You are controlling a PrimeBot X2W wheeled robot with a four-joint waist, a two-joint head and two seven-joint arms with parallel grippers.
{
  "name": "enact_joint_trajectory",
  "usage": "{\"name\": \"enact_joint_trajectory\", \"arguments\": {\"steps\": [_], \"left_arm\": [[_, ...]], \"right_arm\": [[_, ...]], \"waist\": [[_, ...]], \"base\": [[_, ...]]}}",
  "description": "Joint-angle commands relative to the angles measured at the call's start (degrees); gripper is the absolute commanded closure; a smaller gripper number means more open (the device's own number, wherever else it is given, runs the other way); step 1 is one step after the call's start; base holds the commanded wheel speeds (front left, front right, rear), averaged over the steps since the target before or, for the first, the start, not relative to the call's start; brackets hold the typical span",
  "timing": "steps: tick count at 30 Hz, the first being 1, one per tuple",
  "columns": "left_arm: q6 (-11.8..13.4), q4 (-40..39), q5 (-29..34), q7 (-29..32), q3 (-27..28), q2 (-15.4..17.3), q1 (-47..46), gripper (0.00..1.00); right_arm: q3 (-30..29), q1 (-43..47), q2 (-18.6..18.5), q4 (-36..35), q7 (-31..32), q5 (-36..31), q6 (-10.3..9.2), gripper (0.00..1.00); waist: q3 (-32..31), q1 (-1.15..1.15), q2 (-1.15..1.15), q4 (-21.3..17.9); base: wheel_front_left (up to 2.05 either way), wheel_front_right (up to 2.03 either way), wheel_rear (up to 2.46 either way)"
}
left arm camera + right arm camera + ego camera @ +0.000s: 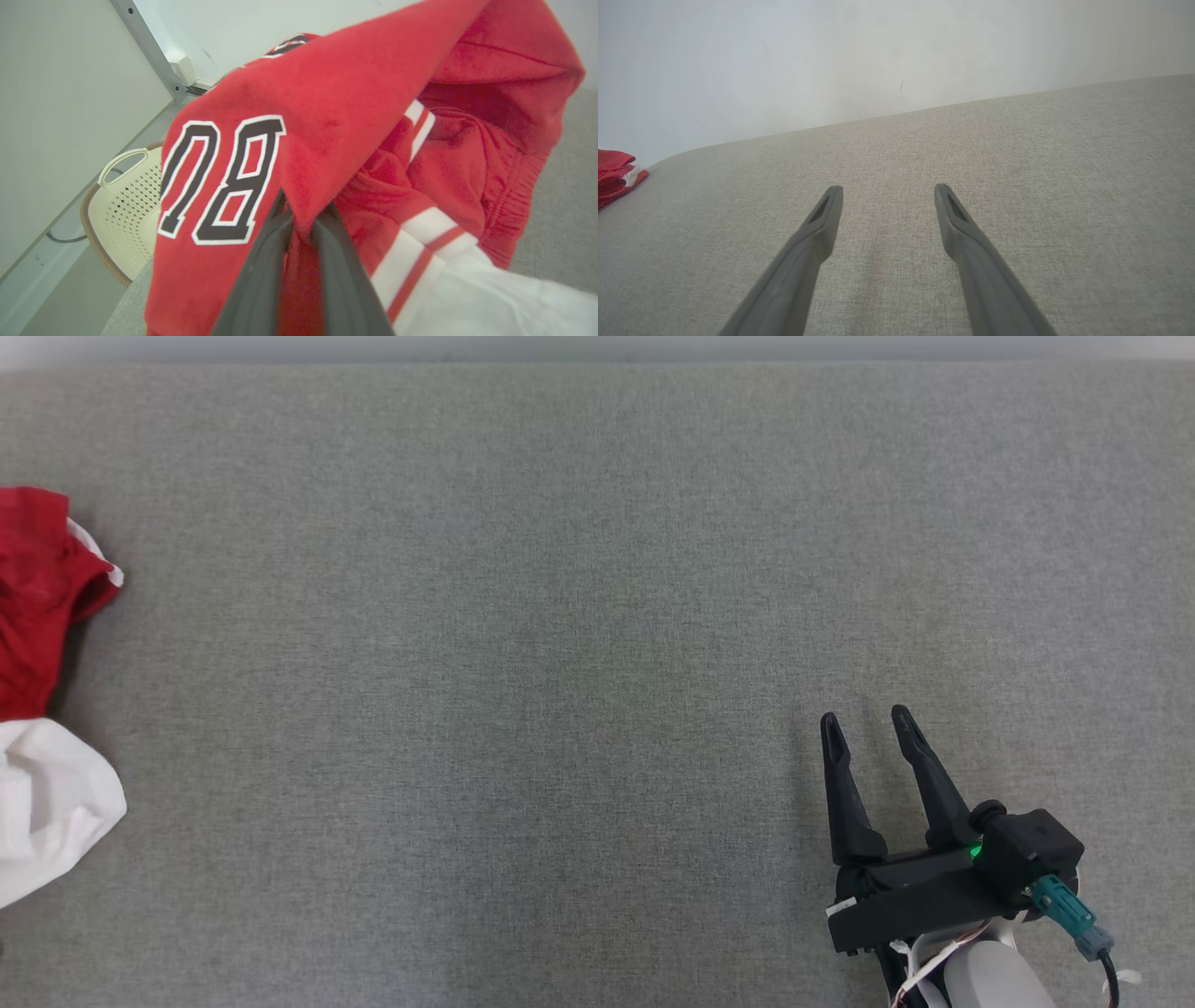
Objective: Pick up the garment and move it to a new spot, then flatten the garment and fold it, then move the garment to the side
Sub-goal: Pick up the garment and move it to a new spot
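At far left edge of grey woven surface [560, 663] sits one bunched red-and-white fleece garment [37, 607]. Its long axis runs near-to-far, red half farther from robot, white half nearer. It has black "BU" w/ white outline and white stripes. L gripper [302, 221] pinches a red fold. R gripper [865, 716] is spread wide, holding nothing. One cream perforated basket [131, 196] stands beyond.

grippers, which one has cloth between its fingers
The left gripper: its dark fingers pinch a fold of the red white-striped lettered garment. The right gripper holds its fingers spread, nothing between them, above the grey fabric surface.
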Motion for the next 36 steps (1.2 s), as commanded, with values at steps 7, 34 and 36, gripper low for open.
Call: {"name": "enact_joint_trajectory", "arguments": {"steps": [7,34,36], "left_arm": [[0.1,-0.9,-4.0,-8.4,-1.5,3.1,-2.9,1.0],[2.6,-37.4,-4.7,-5.5,-7.8,5.0,-13.6,1.0],[3.3,-40.5,-4.9,-4.4,-8.3,4.2,-13.4,1.0]], "right_arm": [[-0.5,1.4,0.0,0.7,-0.2,0.4,-0.1,0.0],[1.5,3.4,0.0,1.7,-0.2,4.7,-0.1,0.0],[1.5,3.3,0.0,1.8,-0.2,4.9,-0.1,0.0]], "waist": [[-3.5,0.0,-0.01,1.9],[-8.3,0.0,-0.01,-6.5],[-8.2,0.0,-0.01,-8.1]], "base": [[0.0,0.0,0.0],[0.0,0.0,0.0],[0.0,0.0,0.0]]}}
